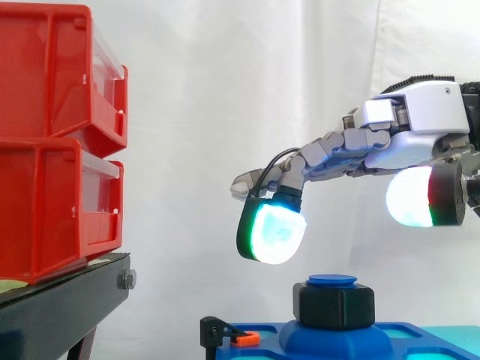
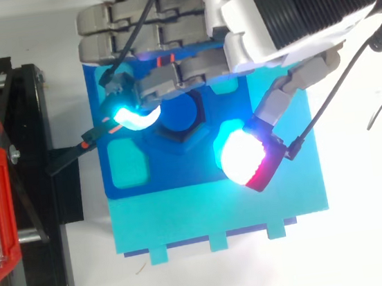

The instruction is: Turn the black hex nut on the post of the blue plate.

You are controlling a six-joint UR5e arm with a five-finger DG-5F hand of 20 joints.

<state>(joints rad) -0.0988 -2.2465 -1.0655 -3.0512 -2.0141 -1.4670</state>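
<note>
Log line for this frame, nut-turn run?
black hex nut: on post of blue plate | robot hand: open, above nut, no contact | phase: pre-grasp

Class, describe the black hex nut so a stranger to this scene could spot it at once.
Right of the red bins lies a blue plate. A blue post rises from its middle, ringed by the black hex nut. Nothing else on the plate is black and six-sided.
</note>
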